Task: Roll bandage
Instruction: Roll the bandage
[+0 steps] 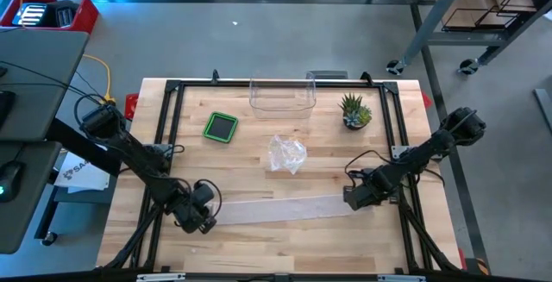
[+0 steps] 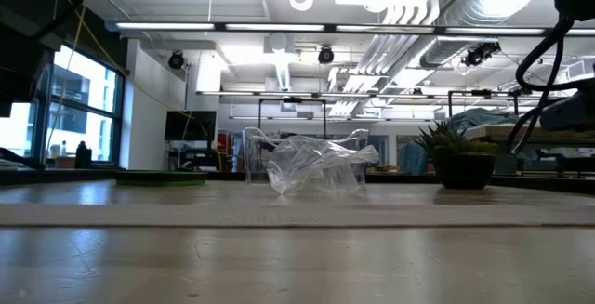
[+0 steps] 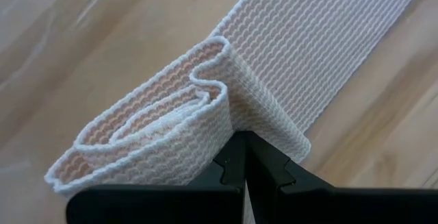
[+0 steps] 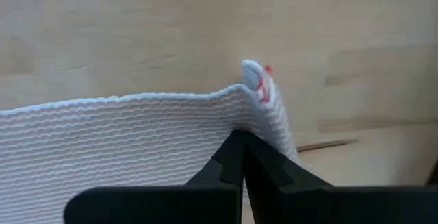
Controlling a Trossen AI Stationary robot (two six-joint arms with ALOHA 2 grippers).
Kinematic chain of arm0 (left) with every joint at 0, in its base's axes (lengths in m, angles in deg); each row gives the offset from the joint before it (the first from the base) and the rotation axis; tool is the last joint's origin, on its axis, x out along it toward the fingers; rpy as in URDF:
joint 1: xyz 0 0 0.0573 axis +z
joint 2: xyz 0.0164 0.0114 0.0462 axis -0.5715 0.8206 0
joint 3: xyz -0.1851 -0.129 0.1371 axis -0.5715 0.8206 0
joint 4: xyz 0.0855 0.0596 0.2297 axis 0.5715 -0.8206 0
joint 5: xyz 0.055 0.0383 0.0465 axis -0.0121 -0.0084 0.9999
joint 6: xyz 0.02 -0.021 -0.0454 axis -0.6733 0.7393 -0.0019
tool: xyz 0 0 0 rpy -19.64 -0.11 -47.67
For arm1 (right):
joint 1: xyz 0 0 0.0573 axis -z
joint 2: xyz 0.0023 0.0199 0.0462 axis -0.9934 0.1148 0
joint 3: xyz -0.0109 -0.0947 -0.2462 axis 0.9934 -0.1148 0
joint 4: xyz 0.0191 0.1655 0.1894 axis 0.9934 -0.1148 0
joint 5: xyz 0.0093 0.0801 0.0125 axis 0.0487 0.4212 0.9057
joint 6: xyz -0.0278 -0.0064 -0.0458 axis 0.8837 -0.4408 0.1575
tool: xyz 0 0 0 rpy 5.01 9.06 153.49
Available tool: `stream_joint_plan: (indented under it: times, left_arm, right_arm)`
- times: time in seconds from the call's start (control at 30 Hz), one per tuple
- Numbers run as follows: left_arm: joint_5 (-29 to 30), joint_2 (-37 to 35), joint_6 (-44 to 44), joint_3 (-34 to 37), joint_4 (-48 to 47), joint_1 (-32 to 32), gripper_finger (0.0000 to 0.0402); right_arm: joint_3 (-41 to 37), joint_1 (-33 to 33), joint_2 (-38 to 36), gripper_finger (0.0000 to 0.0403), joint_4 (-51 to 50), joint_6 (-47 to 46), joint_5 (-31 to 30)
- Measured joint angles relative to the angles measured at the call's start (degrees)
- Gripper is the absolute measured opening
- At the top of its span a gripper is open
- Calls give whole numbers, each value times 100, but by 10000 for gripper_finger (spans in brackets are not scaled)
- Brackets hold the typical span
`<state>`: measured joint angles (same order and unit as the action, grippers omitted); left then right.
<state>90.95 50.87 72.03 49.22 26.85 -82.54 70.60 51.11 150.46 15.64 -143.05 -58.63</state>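
A long white woven bandage (image 1: 276, 209) lies flat across the near part of the wooden table (image 1: 259, 247), its middle resting on the wood. My left gripper (image 1: 205, 217) is shut at the bandage's left end, where the strip is folded into a loose flat roll (image 3: 150, 128). My right gripper (image 1: 355, 197) is shut at the bandage's right end (image 4: 263, 90), which carries a small red mark. In the low view the bandage (image 2: 297, 213) shows as a pale band across the table, and neither gripper's fingertips show there. My left gripper pinches the loose roll's side edge (image 3: 226, 152) between its two shut fingers, coming steeply from above. Several folded layers stand on edge there; the rest of the strip runs off flat on the table. My right gripper pinches the bandage's right end at its edge (image 4: 239, 125) between shut fingers, pointing down. The end stands up in a small hump, with the strip beyond it flat on the wood.
A crumpled clear plastic bag (image 1: 286, 153) lies at the table's middle. Behind it stand a clear plastic box (image 1: 282, 97), a green-rimmed square pad (image 1: 221, 127) and a small potted plant (image 1: 354, 111). A black frame (image 1: 172, 88) runs round the table.
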Motion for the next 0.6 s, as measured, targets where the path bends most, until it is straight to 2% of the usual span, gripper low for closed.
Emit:
stream_joint_plan:
  times: [0.23,0.6]
  left_arm:
    - [54,7,323,4,-153,-13,0]
    - [307,15,240,15,177,252,0]
  right_arm:
    - [0,2,0,0,20,-49,53]
    - [0,1,0,0,435,-264,-9]
